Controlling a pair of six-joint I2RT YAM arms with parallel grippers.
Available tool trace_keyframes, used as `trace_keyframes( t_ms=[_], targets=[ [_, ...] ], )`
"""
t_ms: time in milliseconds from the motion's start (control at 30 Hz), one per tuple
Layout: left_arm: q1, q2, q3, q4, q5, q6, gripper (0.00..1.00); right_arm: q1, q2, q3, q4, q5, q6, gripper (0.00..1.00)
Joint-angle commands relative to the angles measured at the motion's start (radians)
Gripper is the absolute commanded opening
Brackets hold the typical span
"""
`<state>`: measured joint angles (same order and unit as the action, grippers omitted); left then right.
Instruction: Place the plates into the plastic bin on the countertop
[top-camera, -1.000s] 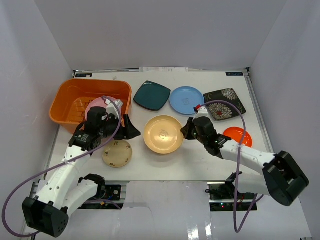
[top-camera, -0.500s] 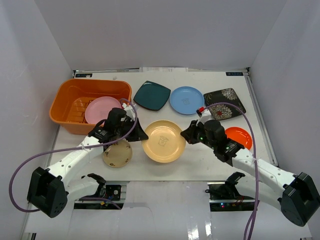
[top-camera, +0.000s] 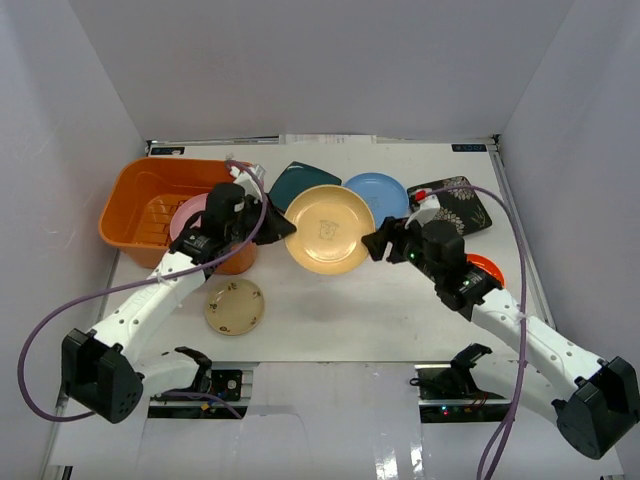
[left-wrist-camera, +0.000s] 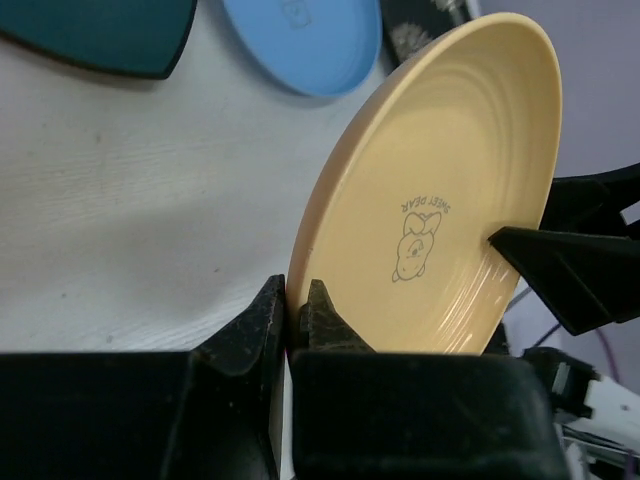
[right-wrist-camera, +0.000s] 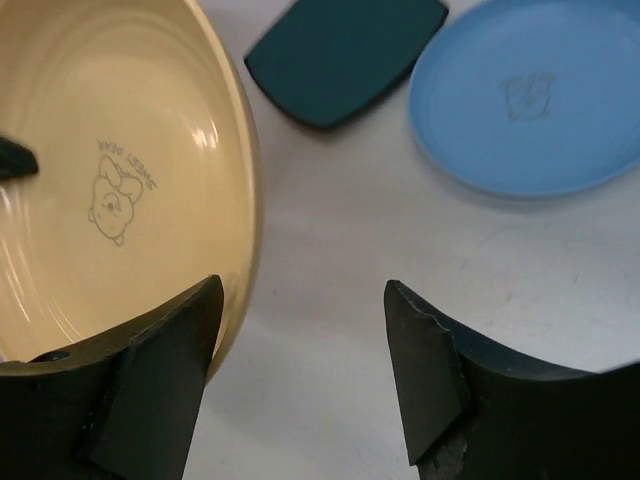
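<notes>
The tan plate (top-camera: 328, 228) hangs tilted above the countertop (top-camera: 330, 310), with my left gripper (top-camera: 280, 228) (left-wrist-camera: 293, 290) shut on its left rim. In the left wrist view the tan plate (left-wrist-camera: 440, 200) stands on edge between the pinched fingers. My right gripper (top-camera: 375, 243) (right-wrist-camera: 300, 290) is open at the plate's right rim, its left finger beside the tan plate (right-wrist-camera: 110, 180). The orange plastic bin (top-camera: 180, 165) sits at the back left with a pink plate (top-camera: 190, 215) inside. A speckled beige plate (top-camera: 234, 306) lies near the front.
A dark teal square plate (top-camera: 290, 180), a light blue plate (top-camera: 385, 195) and a black floral plate (top-camera: 462, 205) lie along the back. An orange plate (top-camera: 485, 268) shows partly under the right arm. White walls enclose the table.
The tan plate rose off the table and moved back. My left gripper closed on its rim; my right gripper opened and released it.
</notes>
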<state>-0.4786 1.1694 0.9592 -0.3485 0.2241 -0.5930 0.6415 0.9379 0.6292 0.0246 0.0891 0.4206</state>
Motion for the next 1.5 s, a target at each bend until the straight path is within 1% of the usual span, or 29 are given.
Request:
trace_keyframes(
  t_ms=[0,33,67,100,133,200,233,267,333,367,433,467,500,533,567,700,800,900,1000,1167,1267,1300,1333,1367,1400,1433,1467],
  targets=[
    [0.135,-0.002,0.088,0.104,0.013,-0.063,0.00,-0.084,-0.039,0.098,-0.023,0.142,-0.072,0.69],
    [0.167,0.003,0.098,0.112,0.038,-0.092,0.00,-0.109,-0.033,0.105,-0.023,0.152,-0.068,0.67],
    [0.225,0.004,0.108,0.123,0.044,-0.102,0.00,-0.161,-0.007,0.113,-0.022,0.150,-0.060,0.66],
    [0.250,0.004,0.127,0.126,0.044,-0.113,0.00,-0.186,0.010,0.113,-0.014,0.152,-0.056,0.64],
    [0.299,0.003,0.134,0.126,0.032,-0.128,0.00,-0.227,0.033,0.107,0.020,0.158,-0.049,0.63],
    [0.340,-0.007,0.144,0.128,0.002,-0.137,0.00,-0.272,0.128,0.118,0.043,0.127,-0.029,0.62],
    [0.378,-0.011,0.147,0.123,-0.070,-0.142,0.00,-0.299,0.168,0.128,0.055,0.126,-0.025,0.63],
    [0.399,-0.029,0.144,0.115,-0.104,-0.163,0.00,-0.310,0.241,0.145,0.057,0.132,-0.026,0.62],
    [0.431,-0.060,0.100,0.129,-0.170,-0.177,0.00,-0.328,0.310,0.190,0.069,0.162,-0.026,0.63],
    [0.439,-0.088,0.084,0.132,-0.259,-0.194,0.00,-0.356,0.378,0.205,0.078,0.155,-0.022,0.64],
    [0.462,-0.109,0.061,0.123,-0.330,-0.195,0.00,-0.385,0.427,0.233,0.086,0.114,0.000,0.65],
    [0.471,-0.117,0.037,0.115,-0.389,-0.197,0.00,-0.390,0.468,0.231,0.122,0.110,0.007,0.65],
    [0.475,-0.128,0.029,0.111,-0.411,-0.192,0.00,-0.391,0.489,0.231,0.138,0.109,0.012,0.65],
    [0.510,-0.129,0.023,0.105,-0.439,-0.191,0.00,-0.393,0.513,0.233,0.150,0.106,0.027,0.65],
    [0.515,-0.128,0.012,0.099,-0.468,-0.185,0.00,-0.398,0.562,0.243,0.156,0.103,0.035,0.65],
    [0.534,-0.102,0.010,0.056,-0.644,-0.162,0.00,-0.407,0.659,0.260,0.196,0.075,0.076,0.65],
    [0.560,-0.111,-0.032,0.058,-0.707,-0.143,0.00,-0.410,0.714,0.277,0.236,0.051,0.096,0.66],
    [0.600,-0.108,-0.063,0.089,-0.713,-0.111,0.00,-0.410,0.780,0.322,0.239,0.032,0.115,0.66],
    [0.655,-0.044,-0.051,0.062,-0.691,-0.117,0.00,-0.410,0.835,0.346,0.239,0.018,0.132,0.66],
    [0.689,0.030,-0.065,0.072,-0.651,-0.125,0.00,-0.410,0.861,0.319,0.275,0.015,0.149,0.65],
    [0.707,0.062,-0.057,0.077,-0.635,-0.123,0.11,-0.410,0.878,0.320,0.278,0.003,0.153,0.62],
    [0.710,0.082,-0.053,0.077,-0.628,-0.117,0.21,-0.410,0.881,0.319,0.282,-0.008,0.156,0.61],
    [0.710,0.090,-0.044,0.077,-0.620,-0.113,0.26,-0.410,0.888,0.316,0.287,-0.011,0.167,0.59],
    [0.710,0.096,-0.040,0.075,-0.593,-0.107,0.31,-0.410,0.891,0.314,0.293,-0.015,0.168,0.54],
    [0.712,0.099,-0.039,0.075,-0.577,-0.102,0.36,-0.410,0.892,0.313,0.294,-0.020,0.170,0.52],
    [0.712,0.098,-0.040,0.078,-0.565,-0.102,0.46,-0.410,0.891,0.313,0.293,-0.019,0.173,0.48],
    [0.712,0.092,-0.048,0.083,-0.553,-0.099,0.53,-0.408,0.888,0.311,0.293,-0.017,0.175,0.42]
  ],
)
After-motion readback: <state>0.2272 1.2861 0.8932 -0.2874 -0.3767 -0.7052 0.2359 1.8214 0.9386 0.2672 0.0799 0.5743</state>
